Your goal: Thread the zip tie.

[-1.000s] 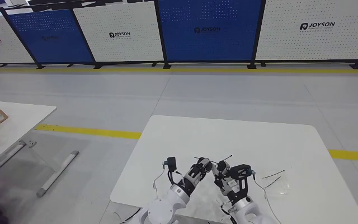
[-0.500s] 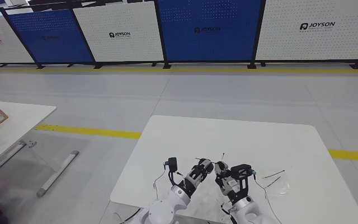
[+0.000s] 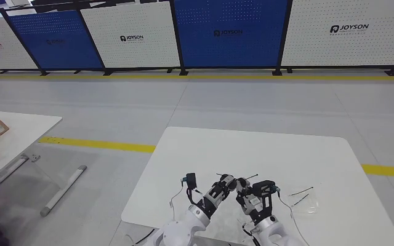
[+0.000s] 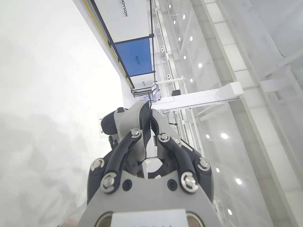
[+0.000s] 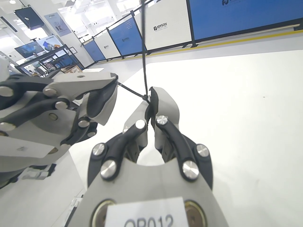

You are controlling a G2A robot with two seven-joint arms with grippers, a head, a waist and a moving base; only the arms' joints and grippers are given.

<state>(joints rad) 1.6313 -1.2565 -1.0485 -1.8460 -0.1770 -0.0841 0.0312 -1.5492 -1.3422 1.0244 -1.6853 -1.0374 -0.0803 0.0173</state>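
Zip tie (image 5: pixel 143 55), thin, black, sharply kinked, clamped in both left gripper (image 5: pixel 115 83) and right gripper (image 5: pixel 149 98).

Thin black zip tie (image 5: pixel 143 36), up in the air over the near part of the white table (image 3: pixel 203 154). One short stretch runs taut from the left gripper (image 5: pixel 114 81), pinched tight on it, to the right gripper (image 5: pixel 149 95), also clamped. From there the long tail stands nearly straight up.

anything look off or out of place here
Nothing stands out. The thin black plastic zip tie is held by both the left gripper and the right gripper above the white table. It bends at the right gripper, with its long tail pointing up. Nothing looks spilled or broken.
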